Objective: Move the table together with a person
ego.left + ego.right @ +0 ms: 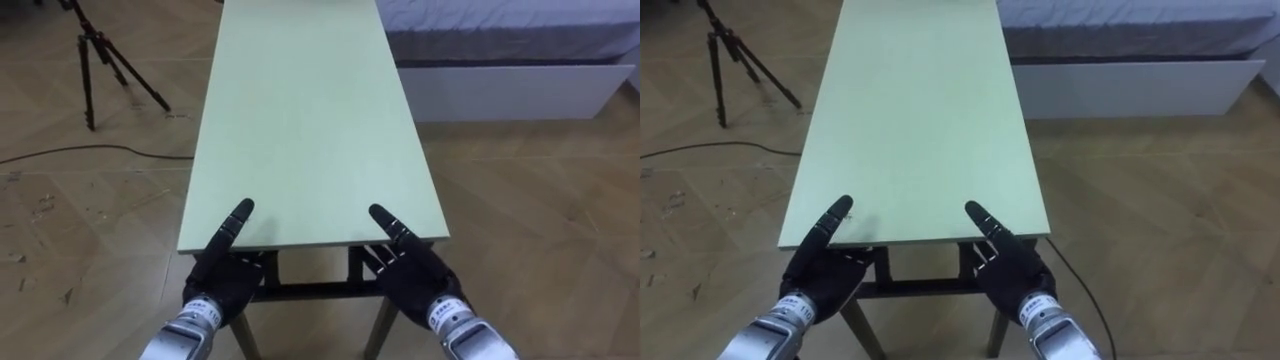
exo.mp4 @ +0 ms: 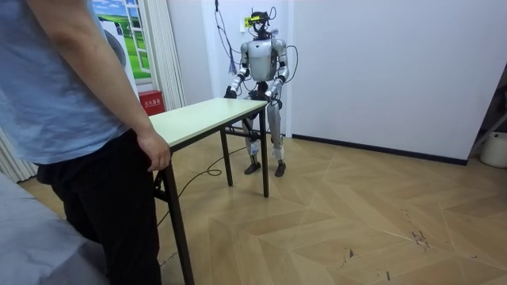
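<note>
The long pale green rectangular desk [image 1: 310, 120] on black metal legs stretches straight ahead from both hands, standing on the wooden floor. The left hand [image 1: 222, 272] sits at the desk's near edge toward its left corner and the right hand [image 1: 415, 270] at the same edge toward the right corner. Whether either is clamped on the edge, I cannot tell. Beyond the hands, at the far end, a person [image 2: 87, 119] rests a hand [image 2: 154, 150] at the desk's corner. A black tripod [image 1: 100, 55] stands ahead-left of the left hand, a white-framed bed [image 1: 500, 90] ahead-right of the right.
</note>
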### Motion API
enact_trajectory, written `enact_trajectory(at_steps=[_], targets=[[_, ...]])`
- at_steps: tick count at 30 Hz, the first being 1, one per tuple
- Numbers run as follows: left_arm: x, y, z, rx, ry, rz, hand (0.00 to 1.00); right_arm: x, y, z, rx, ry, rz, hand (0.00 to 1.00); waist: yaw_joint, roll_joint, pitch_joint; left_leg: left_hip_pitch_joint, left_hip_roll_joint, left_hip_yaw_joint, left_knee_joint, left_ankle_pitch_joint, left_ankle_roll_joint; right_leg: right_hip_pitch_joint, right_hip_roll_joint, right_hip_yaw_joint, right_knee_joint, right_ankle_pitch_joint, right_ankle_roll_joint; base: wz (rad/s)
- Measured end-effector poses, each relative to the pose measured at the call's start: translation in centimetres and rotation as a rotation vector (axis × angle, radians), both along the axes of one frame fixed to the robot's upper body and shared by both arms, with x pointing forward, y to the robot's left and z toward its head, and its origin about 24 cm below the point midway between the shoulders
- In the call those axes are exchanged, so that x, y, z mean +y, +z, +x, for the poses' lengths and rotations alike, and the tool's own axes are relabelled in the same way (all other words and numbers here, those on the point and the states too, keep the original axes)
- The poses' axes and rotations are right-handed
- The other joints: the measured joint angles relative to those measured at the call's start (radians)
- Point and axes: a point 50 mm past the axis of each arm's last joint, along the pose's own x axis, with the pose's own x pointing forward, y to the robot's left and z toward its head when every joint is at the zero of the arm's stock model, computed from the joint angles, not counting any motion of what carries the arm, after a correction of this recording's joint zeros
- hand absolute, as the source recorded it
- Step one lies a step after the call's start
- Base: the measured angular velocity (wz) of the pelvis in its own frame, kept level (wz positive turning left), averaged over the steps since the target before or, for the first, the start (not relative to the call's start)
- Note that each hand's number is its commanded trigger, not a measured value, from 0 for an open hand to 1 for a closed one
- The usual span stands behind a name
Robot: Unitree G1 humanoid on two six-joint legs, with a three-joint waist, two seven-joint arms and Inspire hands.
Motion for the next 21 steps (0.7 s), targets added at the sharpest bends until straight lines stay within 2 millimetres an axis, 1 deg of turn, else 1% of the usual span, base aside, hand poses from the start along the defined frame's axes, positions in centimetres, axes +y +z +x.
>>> enact_trajectory(at_steps=[1,3,8,9,10,11,12,13,15,16,21], targets=[[0.0,-0.03,0.0,0.008,0.004,0.0,0.0,0.1,0.05,0.05,0.004,-0.017,0.03,0.0,0.001,0.003,0.0012,0.0,0.0,0.0,0.0,0.0,0.0,0.001,0.001,0.0,-0.001,0.0,0.0,0.0],[-0.03,-0.08,-0.01,0.022,0.016,-0.009,0.0,0.31,0.11,0.13,0.014,-0.044,0.074,0.0,0.0,0.009,0.0011,0.0,0.0,0.0,0.0,0.0,0.0,0.0,0.001,0.0,-0.003,0.0,0.0,0.0],[-0.51,-0.2,-0.05,0.04,0.02,-0.026,0.0,0.14,0.16,0.24,0.042,-0.093,0.128,0.0,0.001,0.022,-0.006,0.001,0.001,0.001,0.001,0.0,0.0,0.0,0.001,-0.001,-0.004,0.0,0.0,0.0],[-0.52,-0.26,-0.09,0.043,0.02,-0.026,0.13,0.18,0.15,0.24,0.048,-0.098,0.133,0.0,0.001,0.024,-0.0076,0.0,0.001,0.001,0.001,0.0,0.0,0.0,0.001,-0.001,-0.004,0.0,0.0,0.0],[-0.51,-0.3,-0.11,0.045,0.019,-0.027,0.44,0.2,0.13,0.24,0.053,-0.102,0.136,0.0,0.001,0.026,-0.0088,-0.002,0.001,0.001,0.001,0.0,0.0,0.0,0.0,-0.002,-0.003,0.0,0.0,0.0],[-0.53,-0.31,-0.12,0.046,0.019,-0.029,0.63,0.2,0.14,0.25,0.054,-0.105,0.138,0.0,0.0,0.026,-0.0093,-0.002,0.001,0.001,0.001,0.0,0.0,0.0,-0.001,-0.004,-0.002,0.0,0.0,0.0],[-0.55,-0.32,-0.11,0.046,0.025,-0.037,1.0,0.27,0.16,0.3,0.056,-0.114,0.147,0.59,0.0,0.026,-0.0096,-0.003,0.0,0.001,0.001,0.0,0.0,-0.001,-0.001,-0.004,-0.002,0.0,0.0,0.0],[-0.52,-0.3,-0.07,0.045,0.036,-0.047,1.0,0.35,0.18,0.33,0.055,-0.12,0.155,1.0,0.0,0.026,-0.0098,-0.004,0.0,0.001,0.001,0.0,0.0,-0.002,-0.001,-0.004,-0.002,0.0,0.001,0.0],[-0.6,-0.28,-0.04,0.042,0.046,-0.06,1.0,0.33,0.21,0.36,0.055,-0.127,0.165,1.0,0.001,0.025,-0.0104,-0.005,0.0,0.001,0.001,0.0,0.0,-0.004,-0.002,-0.004,-0.001,-0.001,0.001,0.0],[-0.62,-0.27,-0.03,0.038,0.046,-0.062,1.0,0.34,0.23,0.39,0.054,-0.131,0.168,1.0,0.002,0.025,-0.0127,-0.005,-0.001,0.001,0.002,0.0,0.0,-0.011,-0.003,-0.004,0.004,-0.001,0.0,0.0],[-0.65,-0.25,-0.02,0.024,0.045,-0.068,1.0,0.45,0.35,0.55,0.047,-0.143,0.184,1.0,0.004,0.025,-0.0129,-0.008,0.0,-0.001,0.002,0.0,0.0,-0.016,-0.003,-0.004,0.006,-0.001,0.0,0.0]])
